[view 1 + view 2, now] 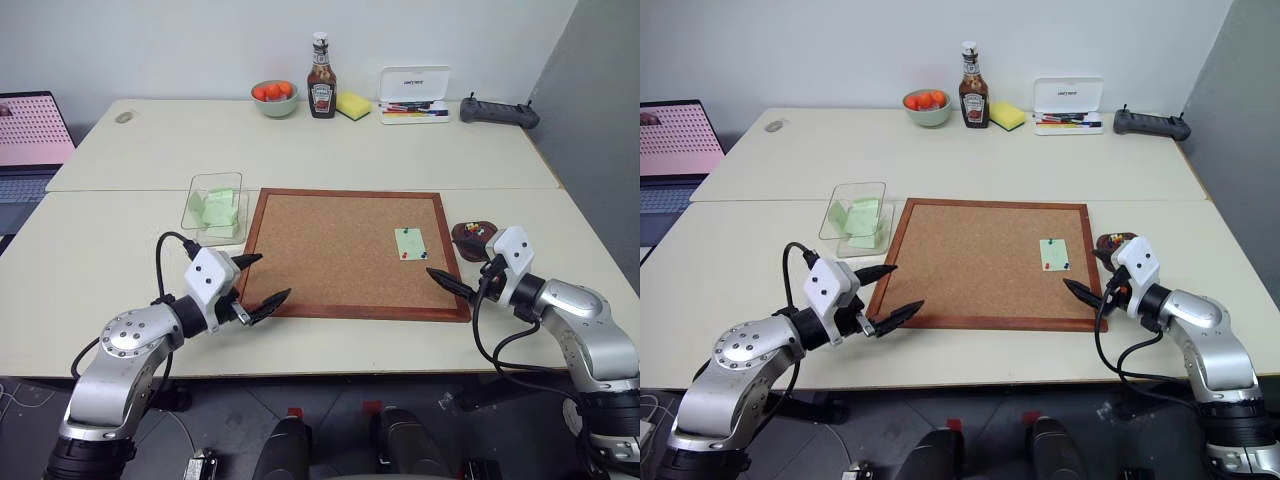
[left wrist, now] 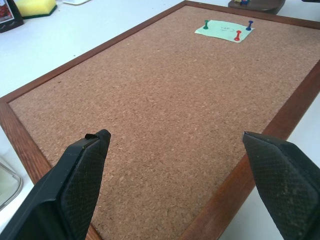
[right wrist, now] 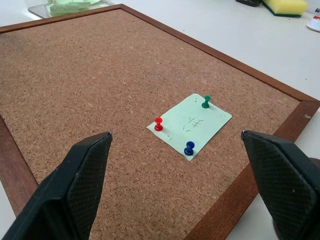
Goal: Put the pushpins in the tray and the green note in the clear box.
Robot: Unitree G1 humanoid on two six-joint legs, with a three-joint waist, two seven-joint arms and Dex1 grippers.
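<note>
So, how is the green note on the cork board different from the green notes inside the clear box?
The green note on the cork board lies flat and single; the notes in the clear box are several, overlapping loosely. The board note is held by three pushpins, red, blue and green; the boxed notes have none. The board note bears faint writing; none can be made out on the boxed ones. All share the same pale mint green.

A corkboard [image 1: 345,250] lies mid-desk [image 1: 120,220]. A note [image 3: 190,125] sits on the board's right part, three pushpins [image 3: 189,148] stuck in it. The clear box [image 1: 213,208] stands just left of the board, the tray [image 1: 473,236] just right.
</note>
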